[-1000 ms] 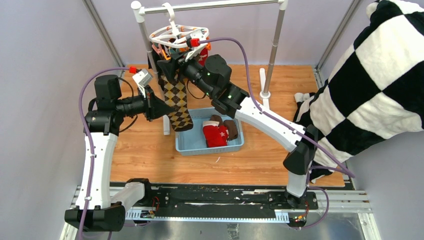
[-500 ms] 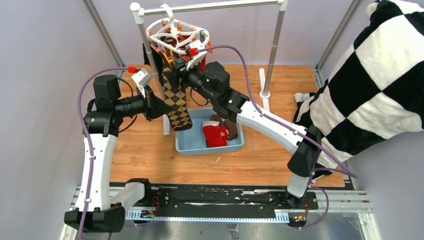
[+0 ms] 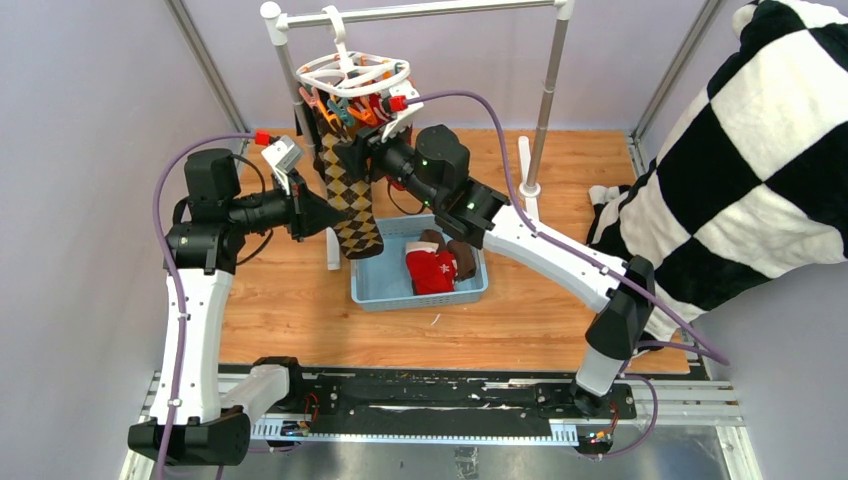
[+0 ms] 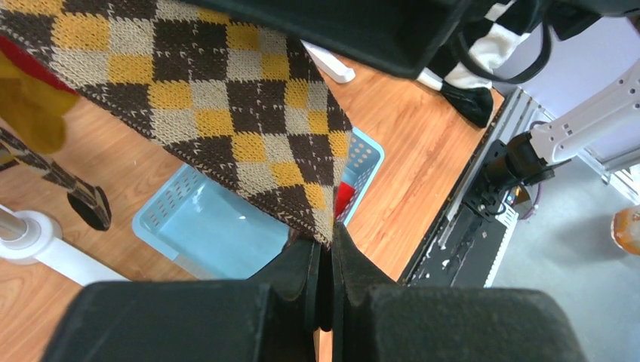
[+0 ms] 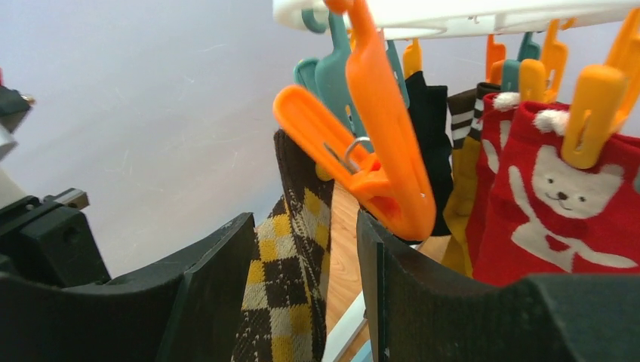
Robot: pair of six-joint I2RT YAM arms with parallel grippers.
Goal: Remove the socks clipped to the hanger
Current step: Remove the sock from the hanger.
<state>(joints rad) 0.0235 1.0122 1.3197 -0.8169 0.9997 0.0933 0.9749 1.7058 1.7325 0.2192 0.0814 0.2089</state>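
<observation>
Wooden table (image 3: 300, 300), bear sock (image 5: 573, 219), wrist view only

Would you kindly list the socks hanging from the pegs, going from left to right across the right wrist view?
argyle sock → black sock → mustard sock → red bear sock
</observation>
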